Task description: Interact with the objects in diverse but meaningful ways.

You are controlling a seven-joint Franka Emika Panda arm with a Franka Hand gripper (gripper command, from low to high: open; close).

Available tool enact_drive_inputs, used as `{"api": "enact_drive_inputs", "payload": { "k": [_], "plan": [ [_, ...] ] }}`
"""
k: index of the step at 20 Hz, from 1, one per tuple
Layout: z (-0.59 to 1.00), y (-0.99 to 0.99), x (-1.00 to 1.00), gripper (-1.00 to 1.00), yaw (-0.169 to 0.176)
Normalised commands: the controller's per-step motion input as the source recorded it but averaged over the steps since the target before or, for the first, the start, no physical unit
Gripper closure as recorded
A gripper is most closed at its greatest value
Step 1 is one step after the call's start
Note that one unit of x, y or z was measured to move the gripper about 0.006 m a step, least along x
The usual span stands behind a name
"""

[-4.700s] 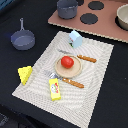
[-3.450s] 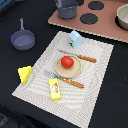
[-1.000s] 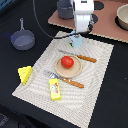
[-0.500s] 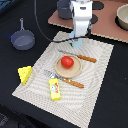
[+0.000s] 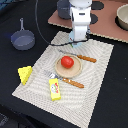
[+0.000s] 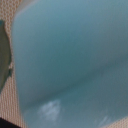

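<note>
Arm's now dropping its gripper [image 5: 78, 41] over the light blue cup [image 6: 70, 60] beyond the plate [image 5: 59, 73]; can't tell if the jaws are spread.

Since the first 2 earlier views, the white robot arm's hand [image 5: 79, 42] comes down over the small light blue cup [image 6: 70, 60], now hiding it.

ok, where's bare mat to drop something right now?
Free: the mat on the exterior view's right of the plate, and the near strip past the yellow packet. Crowded: the plate holding the tomato, flanked by knife and fork; the gripper sits low over the far edge.
</note>
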Motion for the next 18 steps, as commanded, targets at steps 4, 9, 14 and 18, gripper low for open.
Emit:
{"api": "enact_drive_inputs", "payload": {
  "k": [4,9,14,18],
  "plan": [
    [-0.17,0.02,0.03,1.00,0.063],
    [0.45,-0.09,0.04,1.00,0.054],
    [0.93,-0.24,-0.06,1.00,0.065],
    [0.94,-0.26,-0.04,1.00,0.051]
  ]
}}
